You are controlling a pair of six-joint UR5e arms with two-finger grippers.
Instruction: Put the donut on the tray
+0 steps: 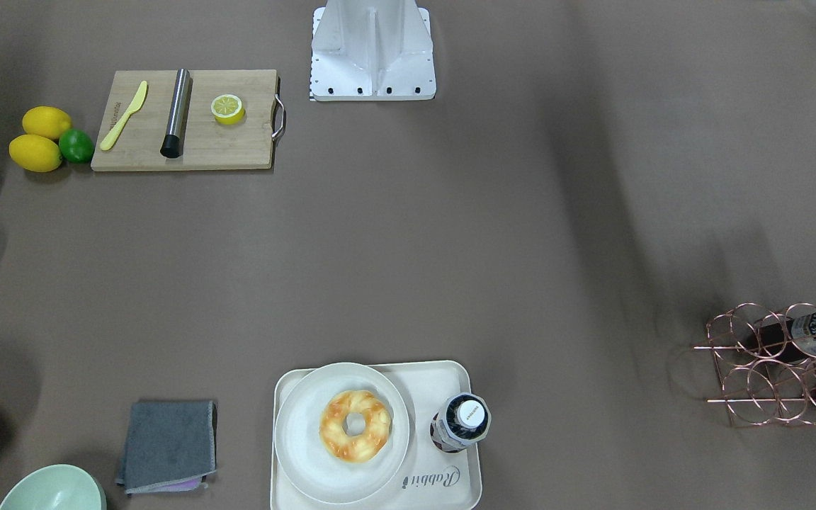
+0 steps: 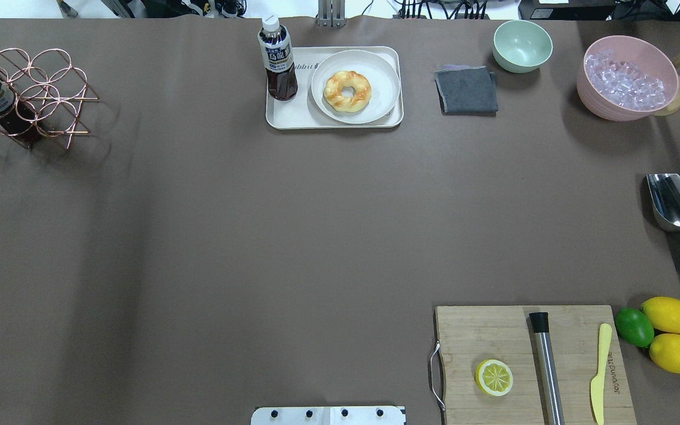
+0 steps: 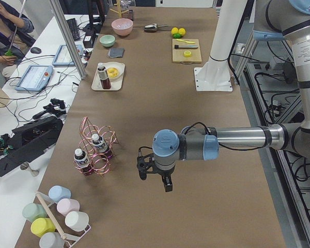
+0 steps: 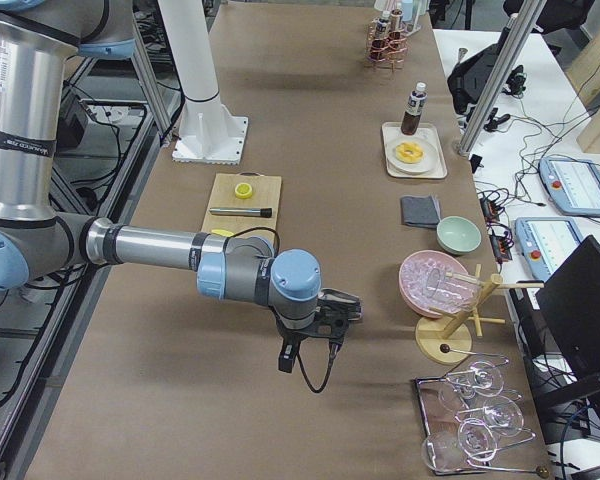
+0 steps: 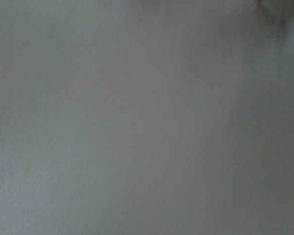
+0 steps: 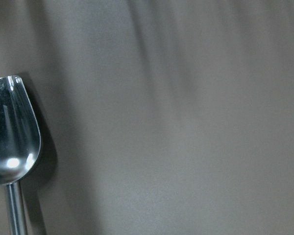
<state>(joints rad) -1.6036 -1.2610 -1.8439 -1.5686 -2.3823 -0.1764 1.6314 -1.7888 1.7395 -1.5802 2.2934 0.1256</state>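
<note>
The donut (image 1: 355,426), a golden-orange and pale-yellow twisted ring, lies on a round off-white plate (image 1: 302,439). The plate stands on the cream tray (image 1: 450,489) with "Rabbit" lettering. It shows the same way in the overhead view: donut (image 2: 347,91), plate (image 2: 384,88), tray (image 2: 275,118). My left gripper (image 3: 155,178) shows only in the exterior left view, hanging over bare table far from the tray. My right gripper (image 4: 348,308) shows only in the exterior right view, over the table near the metal scoop (image 6: 10,142). I cannot tell whether either is open or shut.
A tea bottle (image 2: 278,62) stands on the tray beside the plate. A grey cloth (image 2: 467,90), green bowl (image 2: 522,45) and pink ice bowl (image 2: 626,82) lie to the tray's right. A cutting board (image 2: 493,330) with lemon half (image 2: 494,377), a copper rack (image 2: 27,97).
</note>
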